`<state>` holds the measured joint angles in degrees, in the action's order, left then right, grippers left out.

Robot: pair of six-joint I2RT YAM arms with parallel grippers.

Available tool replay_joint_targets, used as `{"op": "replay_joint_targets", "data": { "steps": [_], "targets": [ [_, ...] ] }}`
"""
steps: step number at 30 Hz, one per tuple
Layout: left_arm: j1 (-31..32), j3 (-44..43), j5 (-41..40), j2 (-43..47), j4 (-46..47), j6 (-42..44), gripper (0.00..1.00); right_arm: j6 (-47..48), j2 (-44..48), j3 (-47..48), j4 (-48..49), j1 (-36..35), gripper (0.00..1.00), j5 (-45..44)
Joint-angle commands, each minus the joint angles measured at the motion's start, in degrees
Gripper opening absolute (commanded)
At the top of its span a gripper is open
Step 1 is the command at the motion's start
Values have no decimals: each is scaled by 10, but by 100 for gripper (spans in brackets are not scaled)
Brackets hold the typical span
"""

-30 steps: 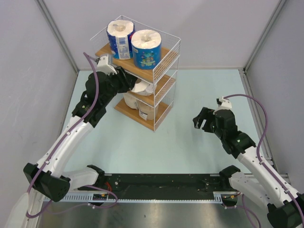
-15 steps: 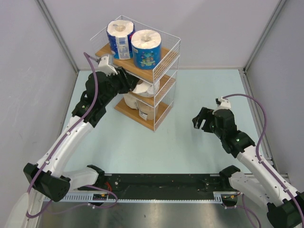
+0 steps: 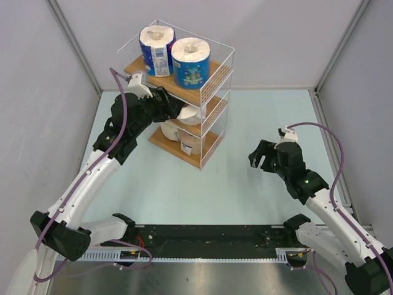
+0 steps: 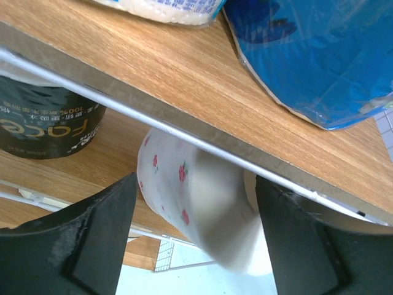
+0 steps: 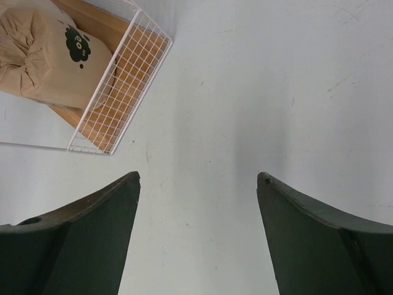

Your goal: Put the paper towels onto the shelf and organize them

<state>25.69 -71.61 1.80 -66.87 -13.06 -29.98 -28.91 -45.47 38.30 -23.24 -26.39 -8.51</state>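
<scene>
The white dotted roll (image 4: 190, 203) is sitting between my left gripper's (image 4: 196, 181) fingers, tilted, with its upper end tucked under the front edge of the shelf's (image 4: 184, 67) top board and its lower end hanging out toward the table. In the left wrist view both fingers are opening at its sides, so I am reading the pincer as letting go of it. I cannot tell whether the roll is touching the middle board yet.

To its left in that view, the dark-wrapped roll (image 4: 43, 129) is standing on the same middle tier. Above, the two blue-wrapped rolls (image 3: 155, 50) are standing side by side on the top board. On the bottom tier the tan-brown roll (image 5: 52, 61) is lying near the wire end, with the cream roll (image 3: 167, 129) beside it.

I am judging this as the last placement: five are shelved and this one is partway in. Next I am aiming to finish releasing the roll beside the dark one without knocking it.

My right gripper (image 5: 196, 178) is hanging over the bare table (image 5: 276, 92) in the right of the overhead view, fingers apart and empty.
</scene>
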Motion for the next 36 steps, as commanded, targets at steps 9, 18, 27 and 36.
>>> {"op": "replay_joint_targets", "data": {
  "steps": [9,18,27,36],
  "targets": [
    [-2,-15,23,2,113,-32,95,-3,8,-4,17,6,82,-1],
    [-3,3,16,31,127,-33,97,-3,3,-4,22,8,81,8],
    [-6,38,-4,74,112,-23,97,2,11,-4,28,11,81,10],
    [-87,153,-11,139,161,-90,88,6,13,-3,43,20,81,28]
  ]
}}
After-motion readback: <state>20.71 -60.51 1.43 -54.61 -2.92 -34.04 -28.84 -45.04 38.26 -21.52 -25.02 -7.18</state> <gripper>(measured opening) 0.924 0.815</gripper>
